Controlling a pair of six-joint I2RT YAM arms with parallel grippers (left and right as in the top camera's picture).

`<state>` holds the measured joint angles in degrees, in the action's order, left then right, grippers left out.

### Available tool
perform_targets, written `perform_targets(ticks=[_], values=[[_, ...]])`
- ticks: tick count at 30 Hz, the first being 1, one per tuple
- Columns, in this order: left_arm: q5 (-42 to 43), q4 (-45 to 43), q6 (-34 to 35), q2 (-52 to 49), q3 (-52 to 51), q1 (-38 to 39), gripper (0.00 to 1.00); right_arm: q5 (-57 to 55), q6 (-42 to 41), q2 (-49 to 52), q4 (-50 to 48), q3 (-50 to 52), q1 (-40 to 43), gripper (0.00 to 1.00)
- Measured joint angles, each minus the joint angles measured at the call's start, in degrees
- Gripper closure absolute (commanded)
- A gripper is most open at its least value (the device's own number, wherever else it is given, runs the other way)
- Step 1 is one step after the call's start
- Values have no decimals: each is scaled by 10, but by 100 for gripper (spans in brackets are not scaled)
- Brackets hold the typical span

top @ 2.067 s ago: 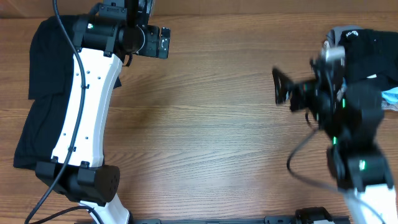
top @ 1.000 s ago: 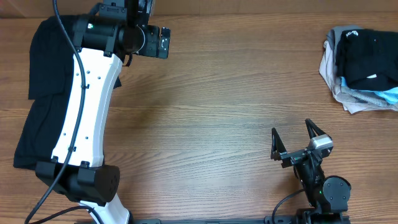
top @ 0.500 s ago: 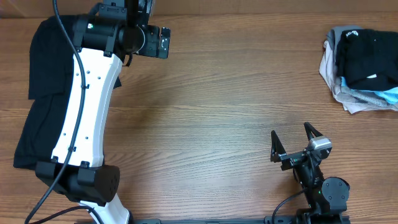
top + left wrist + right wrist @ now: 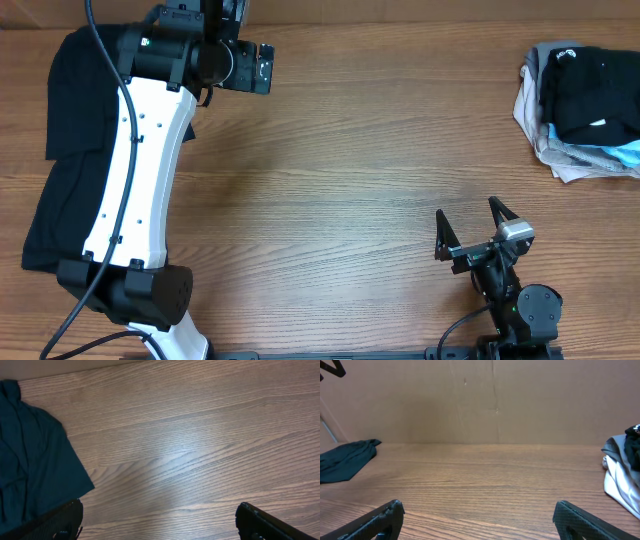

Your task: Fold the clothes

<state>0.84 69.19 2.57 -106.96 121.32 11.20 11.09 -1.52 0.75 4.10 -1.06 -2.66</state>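
A dark, unfolded garment point(image 4: 70, 150) lies at the table's left edge, partly under my left arm. It also shows in the left wrist view point(image 4: 30, 455) and, far off, in the right wrist view point(image 4: 345, 460). A stack of folded clothes point(image 4: 585, 110), black on top of grey and light blue, sits at the far right; its edge shows in the right wrist view point(image 4: 622, 467). My left gripper point(image 4: 159, 506) is open and empty above bare wood, just right of the dark garment. My right gripper point(image 4: 468, 222) is open and empty near the front edge, also seen in its own wrist view point(image 4: 479, 505).
The wooden table point(image 4: 350, 170) stretches between the two piles. A brown cardboard wall point(image 4: 495, 400) stands behind the table. My white left arm point(image 4: 140, 170) runs along the left side over the garment.
My right arm has pulled back from the folded stack to the front edge and has stayed still for the last half second. The left arm has not moved.
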Motion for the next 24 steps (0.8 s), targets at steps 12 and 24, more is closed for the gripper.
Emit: perform_targets(ticks=[12,24], values=[[0,0,0,0,0,0,0,0,0,0,0,0,0,0],[0,-19,0,2,-1,0,0,0,0,0,0,0,0,0]])
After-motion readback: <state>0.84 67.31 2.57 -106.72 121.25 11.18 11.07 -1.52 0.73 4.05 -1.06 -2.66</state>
